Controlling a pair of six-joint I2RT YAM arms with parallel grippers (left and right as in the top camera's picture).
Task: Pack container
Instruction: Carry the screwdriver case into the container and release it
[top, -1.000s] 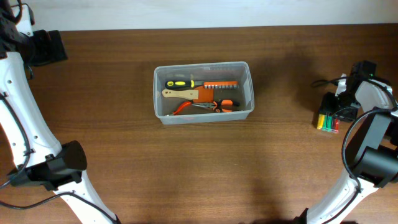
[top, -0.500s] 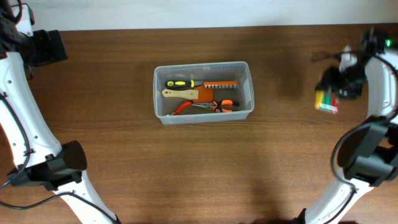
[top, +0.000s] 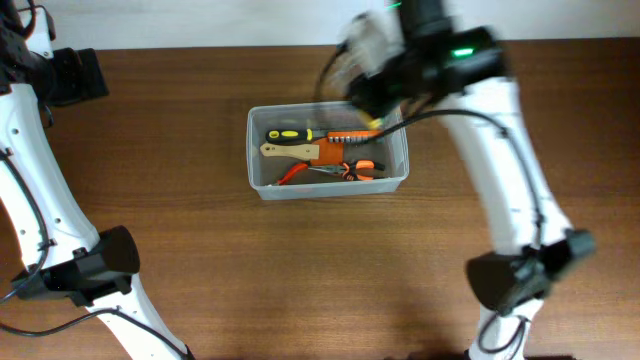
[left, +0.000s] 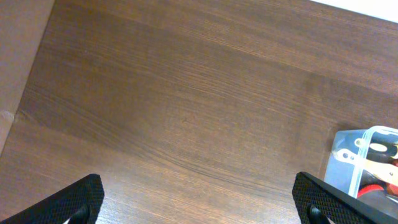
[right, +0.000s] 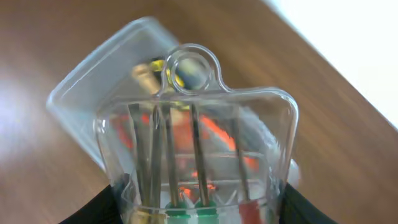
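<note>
Overhead, I see the container (top: 327, 148) sitting near the middle of the wooden table (top: 300, 280), its long side running left to right; inside it lie a yellow-and-black screwdriver (top: 285, 134), a wooden-handled tool (top: 290, 151) and orange pliers (top: 335, 171), side by side along its length. My right arm (top: 500, 130) reaches across from the right, its blurred wrist end above the container's far right corner; whether it touches the rim I cannot tell from up there. On the right wrist view, the right gripper (right: 199, 211) is clamped on a small clear case (right: 196, 124), whose dark fingers (right: 102, 211) press its two lower sides; the case stands upright with its hanging loop at the top, and thin metal shafts (right: 196, 143) with green and red ends show through it; the container (right: 81, 106) lies behind the case, out of focus. On the left wrist view, the left gripper (left: 202, 202) hangs over bare table with its fingertips spread wide and nothing between them; one corner of the container (left: 348, 155) shows at the right edge, well apart from that gripper.
</note>
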